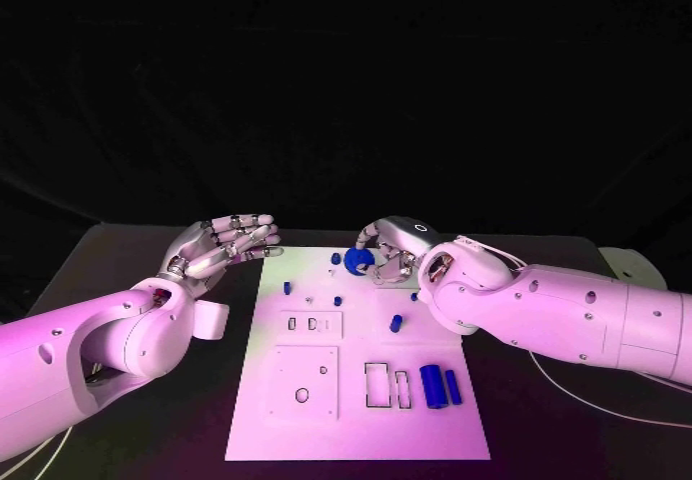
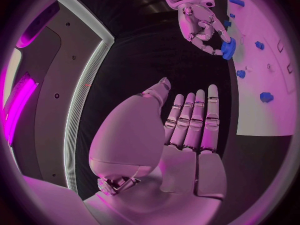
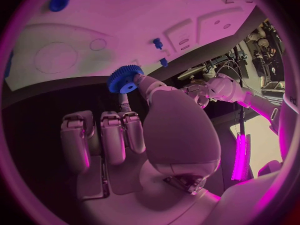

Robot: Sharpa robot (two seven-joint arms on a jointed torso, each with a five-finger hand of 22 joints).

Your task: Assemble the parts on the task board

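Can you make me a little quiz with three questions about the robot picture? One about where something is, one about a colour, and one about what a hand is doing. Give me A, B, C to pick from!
1. Where is the blue gear?
A. At the far edge of the task board, in the right hand
B. On the black table by the left arm
C. In the board's near corner

2. What colour are the two cylinders lying on the board?
A. Yellow
B. Blue
C. Green

3. What is the left hand doing?
A. Holding a cylinder
B. Pressing down on the board
C. Holding nothing, raised beside the board

Answers:
1. A: the right wrist view shows the gear pinched at the fingertips, over the board's far edge.
2. B: both look dark blue against the white plate.
3. C: the left wrist view shows its palm and fingers bare.
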